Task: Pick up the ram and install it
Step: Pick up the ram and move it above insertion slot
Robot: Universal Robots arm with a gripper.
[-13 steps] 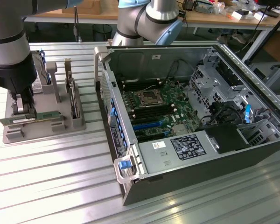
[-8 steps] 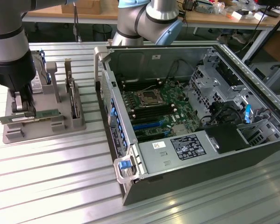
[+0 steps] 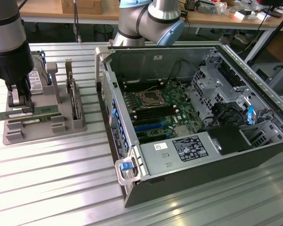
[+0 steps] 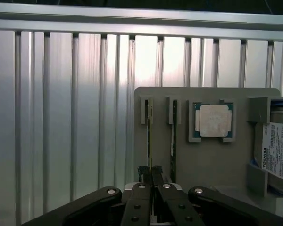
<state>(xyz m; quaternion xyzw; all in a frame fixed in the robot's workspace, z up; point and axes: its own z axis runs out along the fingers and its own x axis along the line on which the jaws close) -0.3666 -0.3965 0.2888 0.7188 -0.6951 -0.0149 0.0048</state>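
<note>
- The gripper [image 3: 20, 100] stood at the exterior view's left, directly over the holder [image 3: 61, 128], which sat on the slatted table [image 3: 61, 188].
- Its jaws were narrow — the fingertips [image 4: 142, 172] were nearly together, pinching the top edge of the ram [image 3: 37, 113].
- The ram hung on edge, lengthwise above the holder; in the wrist view its edge [image 4: 148, 132] ran in between the fingertips.
- A second strip [image 4: 173, 136] stood just beside it, parallel and apart from the gripper.
- A processor [image 4: 212, 120] lay flat in the holder's recess.
- A card [image 3: 74, 99] stood upright nearer the case.
- The open case [image 3: 203, 179] lay at the right — motherboard [image 3: 155, 106] exposed, well apart from the ram.
</note>
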